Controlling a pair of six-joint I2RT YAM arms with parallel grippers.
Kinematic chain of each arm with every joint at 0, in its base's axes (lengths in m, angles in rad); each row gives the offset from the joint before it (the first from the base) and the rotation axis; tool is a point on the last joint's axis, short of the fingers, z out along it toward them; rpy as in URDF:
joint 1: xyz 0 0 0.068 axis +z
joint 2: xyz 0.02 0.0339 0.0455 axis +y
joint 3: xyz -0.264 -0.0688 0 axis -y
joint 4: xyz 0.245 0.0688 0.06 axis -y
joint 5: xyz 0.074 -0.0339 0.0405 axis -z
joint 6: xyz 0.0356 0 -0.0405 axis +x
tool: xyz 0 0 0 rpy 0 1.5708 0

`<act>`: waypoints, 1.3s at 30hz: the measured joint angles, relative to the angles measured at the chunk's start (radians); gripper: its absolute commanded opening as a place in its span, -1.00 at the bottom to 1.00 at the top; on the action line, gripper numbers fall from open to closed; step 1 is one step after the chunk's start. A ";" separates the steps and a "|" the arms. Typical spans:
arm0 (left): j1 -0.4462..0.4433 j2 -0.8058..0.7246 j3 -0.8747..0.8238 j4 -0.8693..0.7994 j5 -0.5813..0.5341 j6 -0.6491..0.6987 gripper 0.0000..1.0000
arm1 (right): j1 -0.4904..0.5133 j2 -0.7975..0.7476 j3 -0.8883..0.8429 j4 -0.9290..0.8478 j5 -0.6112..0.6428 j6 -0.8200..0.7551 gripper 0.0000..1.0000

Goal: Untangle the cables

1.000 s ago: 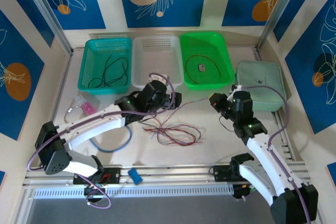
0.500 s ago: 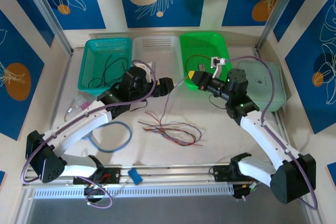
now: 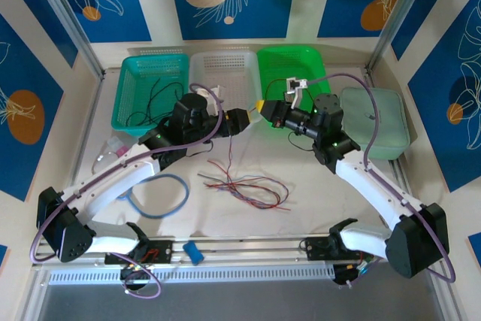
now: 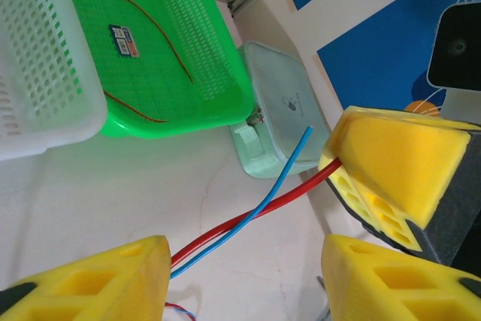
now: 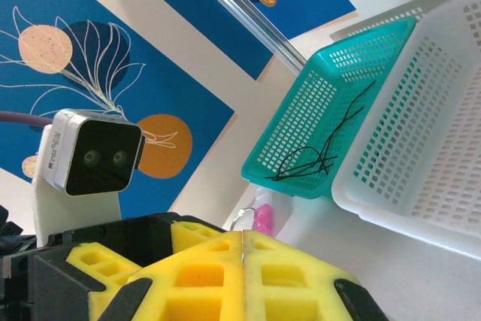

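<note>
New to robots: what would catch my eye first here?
The left gripper and right gripper meet nose to nose near the green basket. The right one pinches a red cable that passes between the left one's open yellow fingers. A tangle of thin cables lies mid-table.

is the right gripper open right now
No, the right gripper is closed with no gap, pinching a red cable.

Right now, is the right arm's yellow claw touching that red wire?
Touching. The left wrist view shows the red wire running straight into the shut yellow pads of the right gripper, pinched between them.
</note>
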 measured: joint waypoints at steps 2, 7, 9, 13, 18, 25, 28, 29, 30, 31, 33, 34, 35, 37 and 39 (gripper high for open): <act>0.002 0.000 0.000 0.005 0.000 -0.002 0.06 | 0.001 0.005 0.006 0.002 -0.007 0.000 -1.00; 0.011 0.000 0.014 0.013 -0.001 -0.002 0.05 | 0.005 0.007 0.010 0.002 -0.014 -0.004 -1.00; 0.017 0.000 0.016 0.020 -0.001 0.000 0.02 | 0.006 0.007 0.013 0.002 -0.014 -0.005 -1.00; 0.031 0.001 0.018 0.031 0.003 -0.003 -0.08 | 0.006 0.008 0.016 0.001 -0.018 -0.007 -1.00; 0.033 0.014 0.047 0.045 0.014 -0.008 -0.25 | 0.009 0.008 0.017 0.001 -0.017 -0.007 -1.00; 0.034 0.042 0.077 0.050 0.046 -0.019 -0.28 | 0.016 0.008 0.018 0.000 -0.017 -0.007 -1.00; 0.034 0.050 0.078 0.050 0.056 -0.021 -0.31 | 0.019 0.008 0.018 0.000 -0.018 -0.007 -1.00; 0.034 0.051 0.078 0.050 0.057 -0.021 -0.33 | 0.019 0.008 0.019 -0.002 -0.018 -0.007 -1.00; 0.034 0.053 0.078 0.050 0.057 -0.022 -0.33 | 0.022 0.008 0.019 -0.002 -0.018 -0.007 -1.00; 0.034 0.055 0.078 0.050 0.057 -0.021 -0.33 | 0.023 0.008 0.021 -0.003 -0.018 -0.007 -1.00; 0.034 0.055 0.078 0.050 0.057 -0.021 -0.33 | 0.025 0.008 0.024 -0.003 -0.018 -0.007 -1.00; 0.034 0.055 0.078 0.050 0.056 -0.021 -0.35 | 0.025 0.008 0.025 -0.003 -0.018 -0.007 -1.00; 0.034 0.055 0.078 0.050 0.056 -0.021 -0.38 | 0.025 0.010 0.025 -0.003 -0.018 -0.007 -1.00; 0.034 0.055 0.078 0.050 0.056 -0.018 -0.54 | 0.025 0.011 0.025 -0.003 -0.018 -0.007 -1.00; 0.034 0.055 0.078 0.050 0.056 -0.019 -0.69 | 0.025 0.013 0.025 -0.003 -0.018 -0.007 -1.00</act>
